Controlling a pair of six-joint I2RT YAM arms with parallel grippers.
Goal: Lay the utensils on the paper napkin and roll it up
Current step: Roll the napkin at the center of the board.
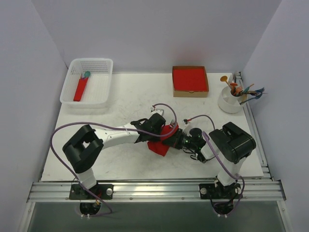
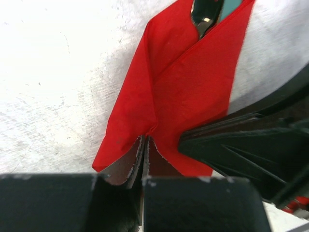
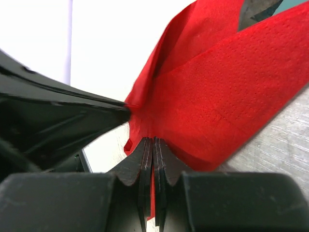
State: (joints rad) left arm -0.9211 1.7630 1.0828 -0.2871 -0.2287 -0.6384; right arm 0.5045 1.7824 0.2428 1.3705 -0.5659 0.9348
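Observation:
The red paper napkin (image 1: pixel 158 147) lies folded near the table's middle front, between both arms. My left gripper (image 1: pixel 162 134) is shut on a pinched fold of it, seen in the left wrist view (image 2: pixel 146 141) with the napkin (image 2: pixel 193 87) spreading beyond. My right gripper (image 1: pixel 176 140) is shut on the napkin's edge (image 3: pixel 217 96), jaws together (image 3: pixel 154 141). A dark grey utensil (image 2: pixel 204 14) pokes out of the folded napkin's far end; it also shows in the right wrist view (image 3: pixel 255 12). Thin grey tines (image 1: pixel 172 122) stick out behind the grippers. The other utensils are hidden inside the paper.
A white basket (image 1: pixel 104 65) at the back left holds a red roll with a teal spoon head (image 1: pixel 81 89). A cardboard-rimmed red stack (image 1: pixel 190 79) sits at the back centre. A white cup (image 1: pixel 230 102) with colourful cutlery stands at the back right.

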